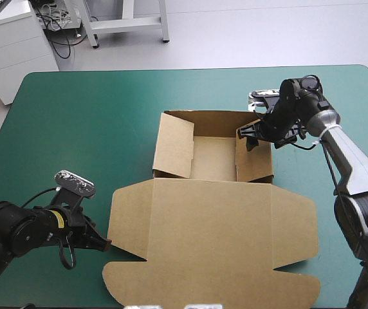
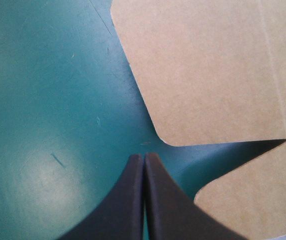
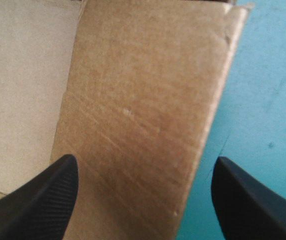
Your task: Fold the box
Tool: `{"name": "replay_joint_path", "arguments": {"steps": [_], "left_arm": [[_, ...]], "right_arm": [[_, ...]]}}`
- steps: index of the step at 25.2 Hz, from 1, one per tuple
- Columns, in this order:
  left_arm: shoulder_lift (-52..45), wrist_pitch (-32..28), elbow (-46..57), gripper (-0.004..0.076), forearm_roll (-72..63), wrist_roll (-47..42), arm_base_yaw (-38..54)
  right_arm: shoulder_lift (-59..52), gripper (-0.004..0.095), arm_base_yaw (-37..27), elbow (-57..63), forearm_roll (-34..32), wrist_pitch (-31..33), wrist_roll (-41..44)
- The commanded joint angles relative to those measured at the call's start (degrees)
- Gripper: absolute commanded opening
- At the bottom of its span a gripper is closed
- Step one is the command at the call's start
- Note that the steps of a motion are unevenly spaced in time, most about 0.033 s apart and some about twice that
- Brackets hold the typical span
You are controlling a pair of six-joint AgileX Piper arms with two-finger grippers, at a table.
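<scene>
Your right gripper [image 3: 145, 167] wide open, empty, over box [image 1: 213, 238] wall [image 3: 143, 100]; left gripper [image 2: 144, 156] closed, empty, by lid [image 2: 208, 70] notch. Clamp off-centre: wall may buckle.

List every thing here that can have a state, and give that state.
box: open tray, walls raised, lid lying flat.
left gripper: shut, empty, beside the notch in the lid's left edge.
right gripper: open, the tray's right wall between its fingers.
</scene>
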Motion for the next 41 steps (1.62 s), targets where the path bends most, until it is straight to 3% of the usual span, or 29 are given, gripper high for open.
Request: {"name": "replay_joint_path", "arguments": {"steps": [1,12,18,22,27,35,41], "left_arm": [[-0.7,-2.4,-1.2,-0.0032,-0.6,-0.9,-0.1],[-0.7,-5.2,-1.2,-0.0032,-0.6,-1.0,-0.1],[-0.7,-5.2,-1.2,-0.0032,-0.6,-1.0,-0.1],[-0.7,-4.7,-1.2,-0.0032,-0.6,-1.2,-0.1],[-0.7,-4.6,-1.2,-0.0032,-0.6,-1.6,-0.1],[-0.7,-4.3,-1.2,-0.0032,-0.6,-1.5,-0.1],[-0.7,-4.0,-1.2,-0.0032,-0.6,-1.5,-0.1]], "right_arm": [[-1.9,0.0595,-0.3,-1.8,0.7,-1.2,-0.3],[1.0,0.0295,-0.3,-1.8,0.4,0.5,-1.8],[1.2,-0.0025,-0.3,-2.0,-0.1,-1.1,-3.7],[1.2,-0.0023,-0.3,-6.6,-3.7,-1.3,-4.9],[1.2,-0.0023,-3.7,-15.5,-13.2,-0.9,-5.1],[2.1,-0.0023,-27.2,-20.0,-11.4,-1.6,-8.4],[4.3,-0.0023,-36.2,-19.9,-7.9,-1.4,-9.8]]}}
